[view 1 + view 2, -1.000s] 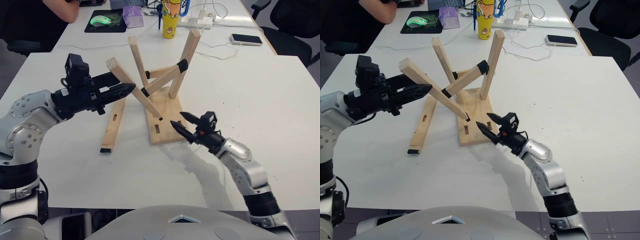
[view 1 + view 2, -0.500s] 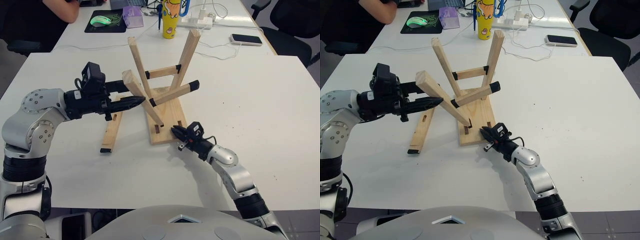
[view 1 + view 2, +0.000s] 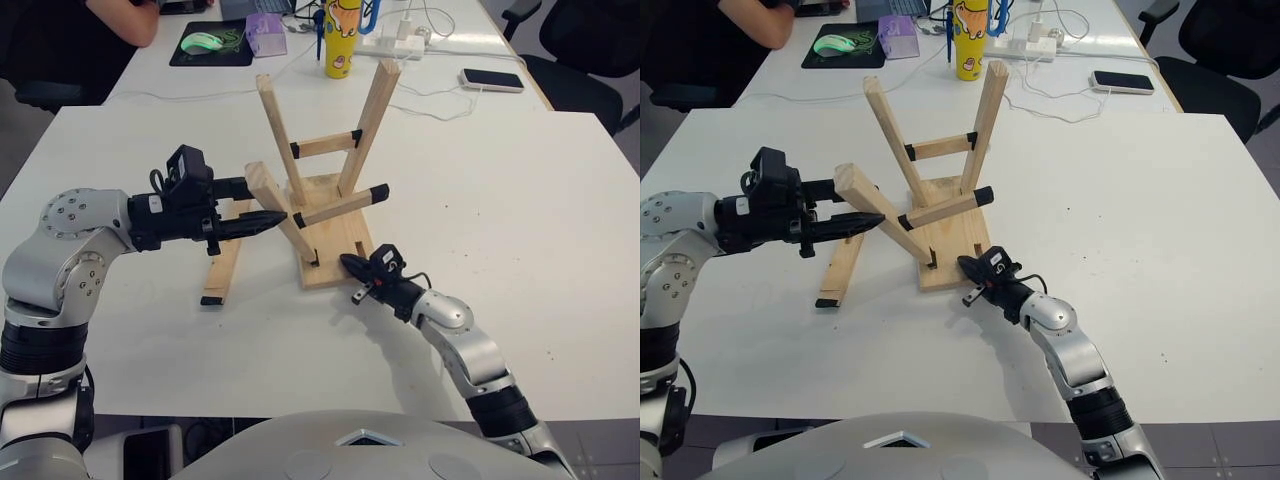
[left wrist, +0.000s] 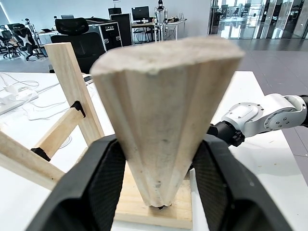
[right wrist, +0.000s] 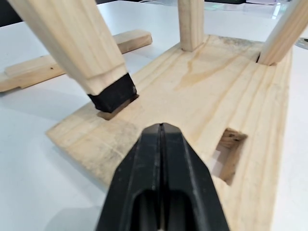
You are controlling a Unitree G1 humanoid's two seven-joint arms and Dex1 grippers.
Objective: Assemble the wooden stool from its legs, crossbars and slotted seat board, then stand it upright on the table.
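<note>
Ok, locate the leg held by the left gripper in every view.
Left eye view: held leg, centre, slanting into the seat board.
Right eye view: left of centre.
Left wrist view: centre, end-on.
Right wrist view: black-tipped end at a slot.
Shared landmark: seat board.

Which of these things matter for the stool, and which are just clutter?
Job: seat board, leg in left tool, upright legs, crossbars, loose slotted piece, right tool at the board.
Lying about: yellow cup, phone, green mouse, purple box, power strip.

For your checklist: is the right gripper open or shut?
Shut: the right gripper shows its two fingers pressed together, no gap.
</note>
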